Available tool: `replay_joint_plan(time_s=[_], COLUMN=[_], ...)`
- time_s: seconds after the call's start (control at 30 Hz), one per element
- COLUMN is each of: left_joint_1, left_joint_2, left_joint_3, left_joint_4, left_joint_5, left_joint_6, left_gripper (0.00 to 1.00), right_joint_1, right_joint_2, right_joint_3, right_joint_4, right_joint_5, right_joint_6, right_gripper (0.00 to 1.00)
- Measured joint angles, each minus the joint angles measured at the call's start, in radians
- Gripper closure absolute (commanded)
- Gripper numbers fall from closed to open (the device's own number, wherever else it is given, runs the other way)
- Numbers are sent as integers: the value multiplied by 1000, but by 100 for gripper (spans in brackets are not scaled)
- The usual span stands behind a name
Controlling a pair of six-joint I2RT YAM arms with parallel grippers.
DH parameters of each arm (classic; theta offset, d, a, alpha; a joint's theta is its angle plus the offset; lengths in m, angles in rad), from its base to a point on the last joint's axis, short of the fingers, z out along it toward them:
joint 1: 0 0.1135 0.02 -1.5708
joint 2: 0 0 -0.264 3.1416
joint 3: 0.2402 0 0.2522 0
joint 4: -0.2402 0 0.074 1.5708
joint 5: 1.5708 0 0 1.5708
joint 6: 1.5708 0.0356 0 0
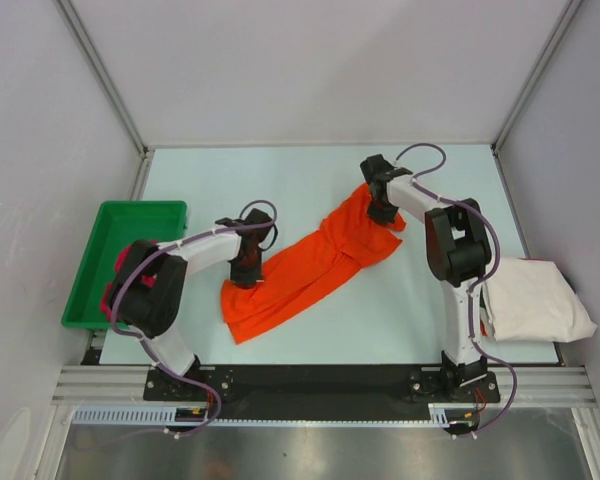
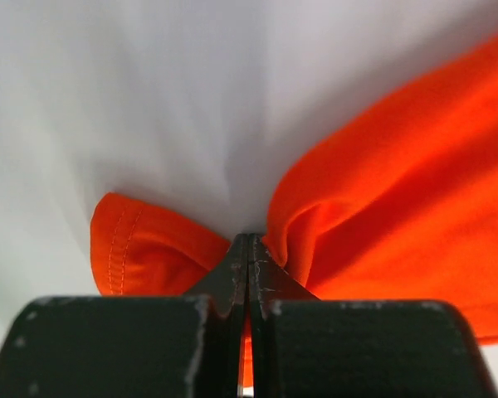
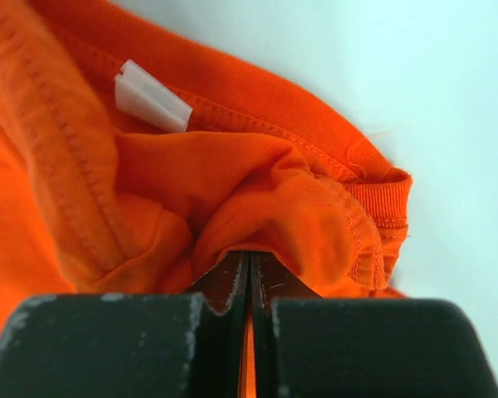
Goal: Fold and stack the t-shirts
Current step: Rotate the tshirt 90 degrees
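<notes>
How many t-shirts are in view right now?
3: an orange t-shirt stretched across the middle, an off-white t-shirt at the table's right edge, a pink t-shirt in the green tray, mostly hidden behind the left arm.

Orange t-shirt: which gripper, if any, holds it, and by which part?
Both hold the orange t-shirt: left gripper pinches a hemmed edge, right gripper pinches the collar.

The orange t-shirt (image 1: pixel 310 270) is a plain, bright orange with matching orange stitching; its neck label (image 3: pixel 152 97) is white; the off-white t-shirt (image 1: pixel 535 300) is plain, without print; the pink cloth (image 1: pixel 110 298) shows magenta; the tray (image 1: pixel 130 225) is vivid green; the table (image 1: pixel 280 180) is pale mint; the left gripper (image 2: pixel 247 240) and right gripper (image 3: pixel 249 257) are black with pale scuffs; the arms (image 1: pixel 205 245) are white with black joints and purplish cables (image 1: pixel 420 150).
</notes>
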Motion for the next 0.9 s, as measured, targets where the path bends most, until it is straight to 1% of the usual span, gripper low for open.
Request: replay_joint_plan(time_s=[0.17, 0.3, 0.53, 0.63, 0.73, 0.9], left_joint_1=[-116, -191, -323, -378, -418, -460], left_joint_2=[-3, 4, 59, 92, 125, 168], left_joint_3=[-3, 0, 68, 109, 149, 201], left_joint_4=[-34, -42, -58, -54, -47, -41], left_joint_5=[43, 79, 130, 159, 183, 206], left_joint_6=[-34, -66, -122, -138, -147, -162], left_gripper=[100, 100, 100, 100, 100, 100], right_joint_1=[-5, -14, -24, -20, -11, 4], right_joint_2=[82, 181, 346, 394, 422, 431], right_joint_3=[126, 287, 555, 632, 671, 675], right_joint_4=[51, 47, 47, 45, 58, 75], right_joint_5=[-82, -143, -283, -326, -367, -430], right_joint_6=[-25, -49, -81, -89, -93, -105], right_gripper=[100, 100, 100, 100, 100, 100])
